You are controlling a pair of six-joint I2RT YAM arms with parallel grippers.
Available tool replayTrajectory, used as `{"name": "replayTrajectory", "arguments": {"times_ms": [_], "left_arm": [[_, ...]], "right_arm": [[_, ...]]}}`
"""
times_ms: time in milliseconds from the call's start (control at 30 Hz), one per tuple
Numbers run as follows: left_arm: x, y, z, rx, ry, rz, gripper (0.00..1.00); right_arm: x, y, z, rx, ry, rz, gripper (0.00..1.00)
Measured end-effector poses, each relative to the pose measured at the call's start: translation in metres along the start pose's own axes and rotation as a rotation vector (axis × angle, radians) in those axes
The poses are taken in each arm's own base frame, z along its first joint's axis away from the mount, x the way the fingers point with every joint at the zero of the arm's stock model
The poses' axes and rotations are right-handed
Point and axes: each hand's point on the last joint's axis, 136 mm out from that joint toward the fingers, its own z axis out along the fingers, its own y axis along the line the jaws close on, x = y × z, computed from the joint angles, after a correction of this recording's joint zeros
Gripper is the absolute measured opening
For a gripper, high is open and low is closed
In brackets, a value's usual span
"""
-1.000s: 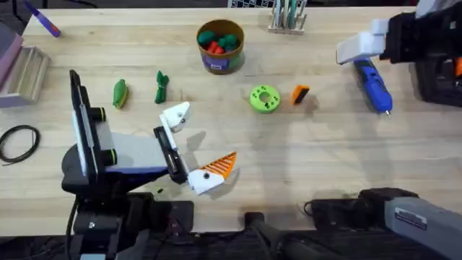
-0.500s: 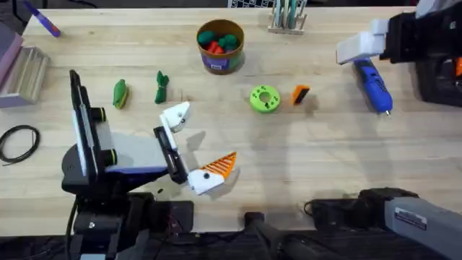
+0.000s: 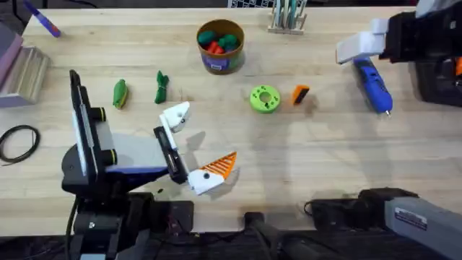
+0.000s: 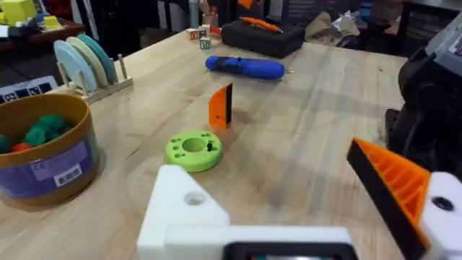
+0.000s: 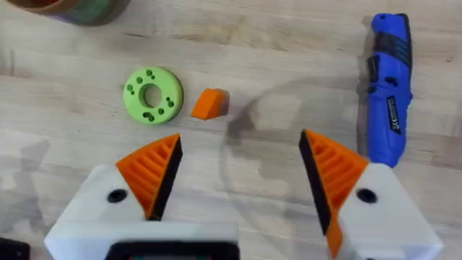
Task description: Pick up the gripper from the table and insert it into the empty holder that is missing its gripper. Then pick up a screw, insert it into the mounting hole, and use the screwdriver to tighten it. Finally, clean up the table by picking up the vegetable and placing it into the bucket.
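The small orange gripper [image 3: 299, 94] [image 4: 220, 107] [image 5: 210, 103] stands on the table beside a green disc [image 3: 264, 99]. My left gripper [image 3: 206, 137] [image 4: 281, 180] is open at the front left. One of its white blocks is the empty holder [image 3: 177, 115] [image 4: 184, 209]; the other carries an orange finger [image 4: 393, 184]. My right gripper [image 3: 357, 49] [image 5: 242, 155] hangs open at the back right, above the blue screwdriver [image 3: 373, 85] [image 5: 390, 87]. The bucket [image 3: 220, 47] holds toy food. Two green vegetables [image 3: 120, 94] [image 3: 161, 87] lie left of the middle. I cannot make out a screw.
A purple marker [image 3: 43, 20] lies at the back left, near an open box [image 3: 25, 72]. A black cable loop [image 3: 18, 141] lies at the left edge. A small rack [image 3: 287, 18] stands at the back and a black case [image 4: 271, 36] at the far right.
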Motion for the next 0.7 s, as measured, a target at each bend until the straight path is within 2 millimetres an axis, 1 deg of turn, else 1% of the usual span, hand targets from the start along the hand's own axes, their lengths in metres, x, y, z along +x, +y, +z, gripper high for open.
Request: {"name": "replayTrajectory", "arguments": {"times_ms": [433,533,700], "left_arm": [[0.0,0.0,0.0,0.0,0.0,0.0,0.987],[0.0,0.0,0.0,0.0,0.0,0.0,0.987],[0.0,0.0,0.0,0.0,0.0,0.0,0.987]], "right_arm": [[-0.002,0.001,0.0,-0.008,-0.008,-0.001,0.992],[-0.001,0.001,0.0,-0.008,-0.005,0.028,0.992],[0.012,0.003,0.0,-0.011,0.051,0.099,0.993]]}}
